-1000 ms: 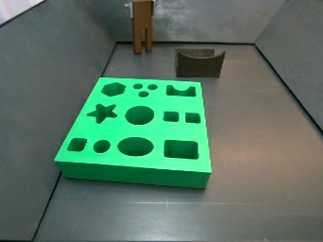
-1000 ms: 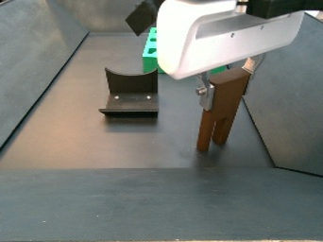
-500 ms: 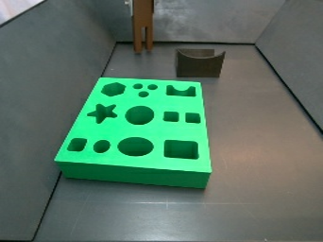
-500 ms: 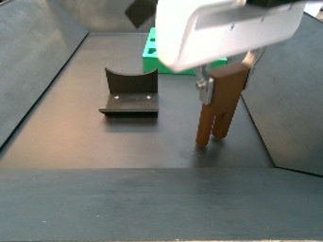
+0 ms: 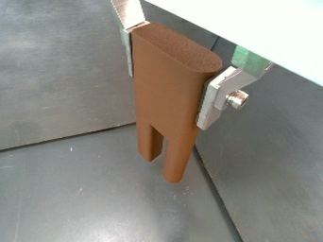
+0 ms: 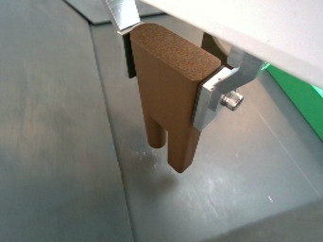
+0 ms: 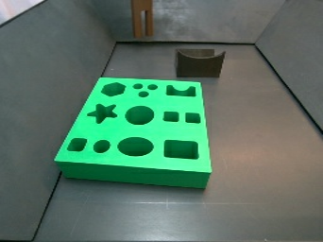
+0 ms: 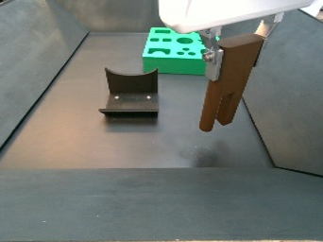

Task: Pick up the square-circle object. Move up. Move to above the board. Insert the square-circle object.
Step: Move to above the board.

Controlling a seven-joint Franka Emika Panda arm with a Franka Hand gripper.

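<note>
Grey and matte, the tabletop (image 7: 240,198) stretched between slanted grey walls and carried the green board and a dark block in both side views. The board (image 7: 139,128), a thick bright green slab cut with a star, a hexagon, circles, squares and ovals, lay flat near the middle of it in a side view, and showed at the far end in a side view (image 8: 177,49). Behind the board, apart from it, sat a squat dark block (image 7: 199,61) with a curved notch in its top; in a side view it lay on the floor to the left (image 8: 128,93). The square-circle object (image 8: 229,85), a tall narrow brown piece split by a slot into two legs, hung upright above the floor with a faint shadow under it, its legs touching nothing; in a side view only its lower part showed at the top edge (image 7: 143,19). The pincer (image 5: 177,71) was clamped on the upper part of that piece, a silver finger (image 5: 228,93) pressed flat against each side, as both wrist views showed (image 6: 171,71). The rounded top of the piece rose just above the fingers (image 6: 222,93).
</note>
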